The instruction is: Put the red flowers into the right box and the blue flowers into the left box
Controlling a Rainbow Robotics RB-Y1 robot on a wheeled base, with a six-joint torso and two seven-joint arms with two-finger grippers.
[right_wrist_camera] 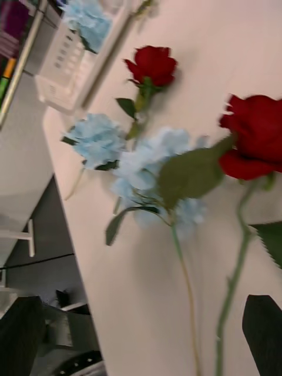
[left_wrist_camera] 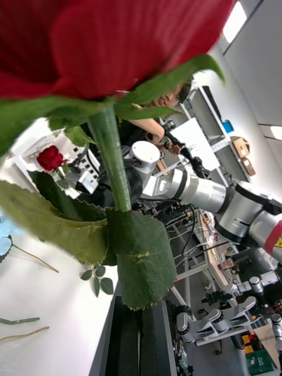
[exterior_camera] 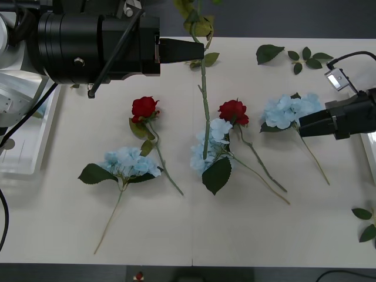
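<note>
Left gripper (exterior_camera: 197,50) pinches a red rose (left_wrist_camera: 111,41) by its stem, lifted over the table's far side, so handing it over seems next, while the right gripper (exterior_camera: 302,126) waits open.

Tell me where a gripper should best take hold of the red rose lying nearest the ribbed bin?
Probably on the bare green stem just below the red rose, coming straight down from above. The stem lies flat and thin on the table, and the bloom is bulky and soft. Lower down, the blue flower crowds it.
</note>
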